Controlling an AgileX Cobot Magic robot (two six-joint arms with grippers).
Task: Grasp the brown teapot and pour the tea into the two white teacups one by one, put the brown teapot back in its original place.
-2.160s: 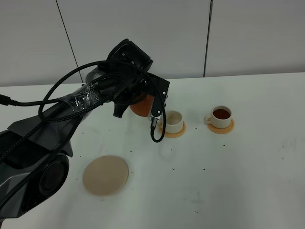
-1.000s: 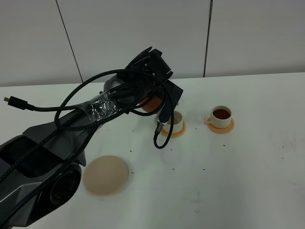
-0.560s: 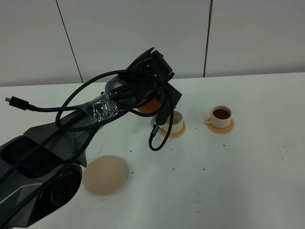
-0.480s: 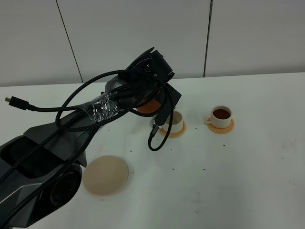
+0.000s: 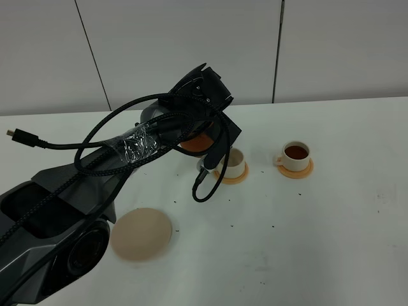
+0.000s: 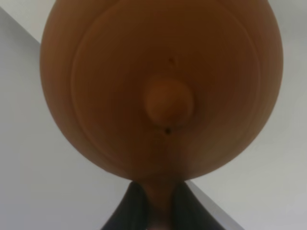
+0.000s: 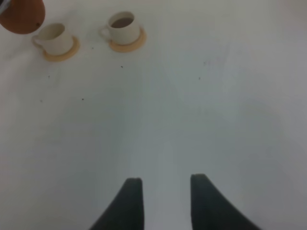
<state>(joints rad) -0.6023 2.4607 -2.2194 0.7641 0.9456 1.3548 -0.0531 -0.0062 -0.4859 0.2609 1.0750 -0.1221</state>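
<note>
While pinching the teapot point(image 6: 163, 86) by its loop handle, with the left gripper point(image 6: 156, 211) pressed tight together on that thin loop, holds it in the air just beside the empty cup point(image 5: 233, 163), on the side away from the filled cup point(image 5: 296, 155). Looks placed so as to bring the spout over that empty cup; cannot tell the spout's aim, hidden under the arm point(image 5: 127, 146). Judged: second pour in hand, first one done, going by the dark tea in the filled cup. Grips by the handle, probably, to let the wrist tip the round body without slipping on smooth clay. Shows, from the left wrist, a squat matte terracotta dome with a small knob on the lid and a tiny vent hole beside it. Leaves the right gripper point(image 7: 163, 201) spread and holding nothing, over the white table point(image 5: 306, 242), well apart from the filled cup. Sets each small cream cylinder with its tiny handle on a round orange saucer point(image 5: 299, 173), likely for drips. Leaves uncovered the flat round beige coaster point(image 5: 141, 233), far from the filled cup, beyond the empty cup, ready to take the teapot back.
</note>
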